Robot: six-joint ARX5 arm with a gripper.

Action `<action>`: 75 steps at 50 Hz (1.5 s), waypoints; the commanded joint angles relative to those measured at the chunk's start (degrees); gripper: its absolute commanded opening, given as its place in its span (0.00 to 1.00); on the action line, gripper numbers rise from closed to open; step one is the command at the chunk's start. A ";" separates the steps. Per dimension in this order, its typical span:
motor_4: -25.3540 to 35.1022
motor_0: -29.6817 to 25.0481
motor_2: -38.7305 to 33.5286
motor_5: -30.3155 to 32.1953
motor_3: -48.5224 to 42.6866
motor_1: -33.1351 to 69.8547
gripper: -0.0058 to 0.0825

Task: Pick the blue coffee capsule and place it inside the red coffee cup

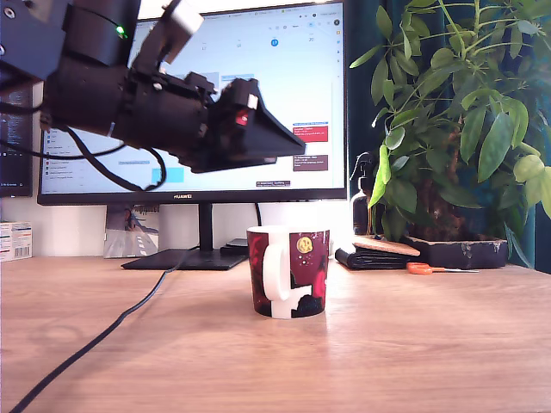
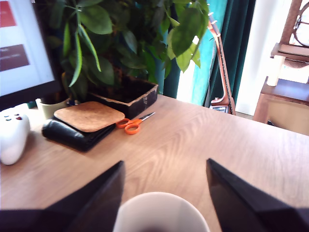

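Red, black and white flowers cover the red coffee cup (image 1: 310,275), which stands upright on the wooden tabletop (image 1: 413,344) at lower centre of the exterior view, its white handle facing us and a gold round emblem near the rim. We cannot find the blue coffee capsule in either view; the wrist view cuts off the cup's (image 2: 161,203) white inside before the bottom. Above the cup, toward the upper left of the exterior view, the gripper (image 1: 301,146) hangs well clear of it. In the wrist view the gripper (image 2: 164,162) has its jaws spread wide, with the cup's rim between them and nothing held. Farther out, a black cable (image 1: 103,335) runs across the tabletop at lower left. Behind the cup stands a lit monitor (image 1: 258,86). At the exterior view's right, orange-handled scissors (image 1: 422,268) lie near a leafy plant (image 1: 456,112) in a dark box, beside a cork pad (image 2: 89,116) resting on a black wallet (image 2: 67,135).
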 commanded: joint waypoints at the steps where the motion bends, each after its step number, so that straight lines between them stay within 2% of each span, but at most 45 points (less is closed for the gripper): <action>1: 0.17 1.22 0.24 0.68 -0.28 -3.23 0.03; 3: 0.15 1.97 0.22 0.74 -1.01 -4.24 0.05; 9: -1.51 4.07 0.24 0.74 -4.98 -8.09 0.04; 19: -7.56 8.50 0.22 1.38 -17.53 -16.02 0.04; 31: -21.99 11.67 0.22 1.33 -34.95 -24.92 0.04; 49: -32.81 12.61 -0.09 1.33 -48.63 -35.80 0.04; 63: -33.86 15.52 -1.07 0.85 -53.07 -42.36 0.04; 75: -32.35 19.67 -5.57 -0.50 -53.53 -48.04 0.04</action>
